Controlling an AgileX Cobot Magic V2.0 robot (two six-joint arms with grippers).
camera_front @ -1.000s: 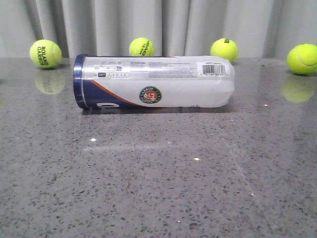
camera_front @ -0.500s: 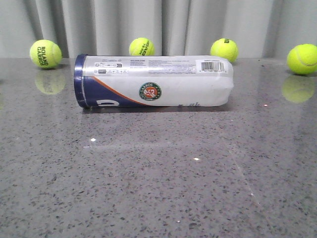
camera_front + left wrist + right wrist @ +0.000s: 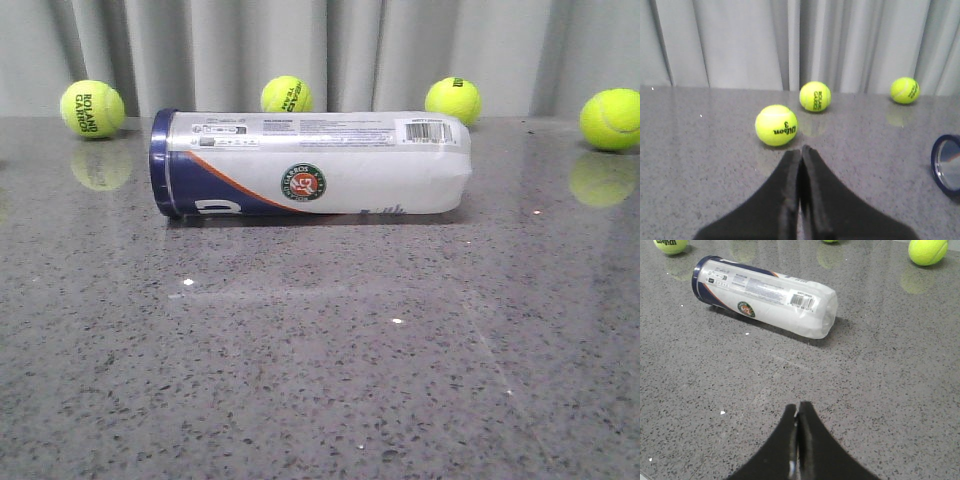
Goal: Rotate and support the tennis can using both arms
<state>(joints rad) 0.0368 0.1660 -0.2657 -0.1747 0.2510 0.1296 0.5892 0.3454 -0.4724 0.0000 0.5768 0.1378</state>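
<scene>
Both grippers pressed closed and empty, tennis can lying on its side.

Left gripper (image 3: 801, 150) has its black fingers together, holding nothing, a Wilson tennis ball (image 3: 776, 125) just beyond its tips at frame centre. Right gripper (image 3: 798, 412) is likewise closed on nothing, well apart from the tennis can (image 3: 310, 164). In the front view the can lies across the upper middle of the grey speckled table (image 3: 320, 370), navy end left, green emblem facing forward, barcode upper right, four balls behind it before the curtain (image 3: 340, 50).
</scene>
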